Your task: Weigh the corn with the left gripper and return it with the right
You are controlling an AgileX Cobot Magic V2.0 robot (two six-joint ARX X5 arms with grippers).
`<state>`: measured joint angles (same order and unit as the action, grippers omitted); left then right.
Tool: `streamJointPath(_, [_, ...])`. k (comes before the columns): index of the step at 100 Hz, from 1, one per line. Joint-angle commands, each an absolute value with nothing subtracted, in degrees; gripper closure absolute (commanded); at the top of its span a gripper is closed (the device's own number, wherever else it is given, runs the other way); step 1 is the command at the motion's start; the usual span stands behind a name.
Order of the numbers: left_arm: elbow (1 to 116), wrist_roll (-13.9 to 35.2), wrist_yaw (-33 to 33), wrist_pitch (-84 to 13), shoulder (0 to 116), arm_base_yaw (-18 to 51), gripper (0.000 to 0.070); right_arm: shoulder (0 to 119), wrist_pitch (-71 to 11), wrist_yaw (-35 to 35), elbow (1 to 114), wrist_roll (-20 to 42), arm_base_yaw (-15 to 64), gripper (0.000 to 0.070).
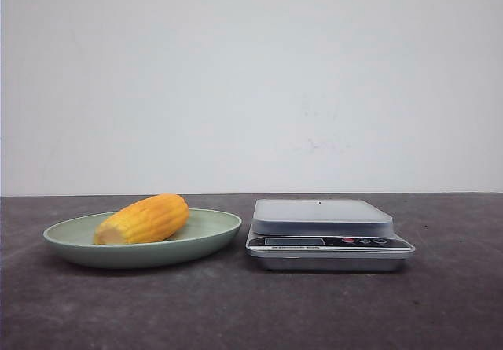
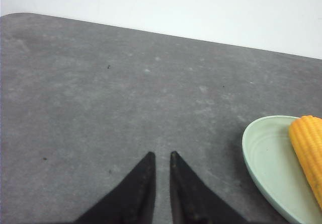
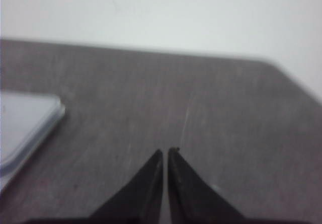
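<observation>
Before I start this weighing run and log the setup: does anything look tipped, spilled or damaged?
Nothing stands out. The corn lies on its side in the green plate, the scale sits flat beside it with its platform bare, and no spill shows on the table.

Yellow-orange corn [image 1: 144, 219], kernel rows, paler cut end; pale green plate [image 1: 208, 236]; silver-grey kitchen scale [image 1: 326, 232]; dark grey speckled table [image 1: 251, 311].

Bare lab bench, grey tabletop [image 1: 236, 311], blank white wall [image 1: 251, 75]
</observation>
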<state>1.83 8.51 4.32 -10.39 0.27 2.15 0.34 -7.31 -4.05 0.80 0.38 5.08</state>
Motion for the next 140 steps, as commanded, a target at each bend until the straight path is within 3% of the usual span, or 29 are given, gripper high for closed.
streamJointPath(1, [0.8, 8.2, 4.3, -10.7, 0.2, 2.1, 0.0688, 0.3, -7.7, -4.0, 0.7, 2.7, 5.1, 0.0688])
streamJointPath(140, [0.8, 8.2, 4.3, -10.7, 0.2, 2.1, 0.0688, 0.3, -9.0, -3.0, 0.7, 2.6, 5.1, 0.0688])
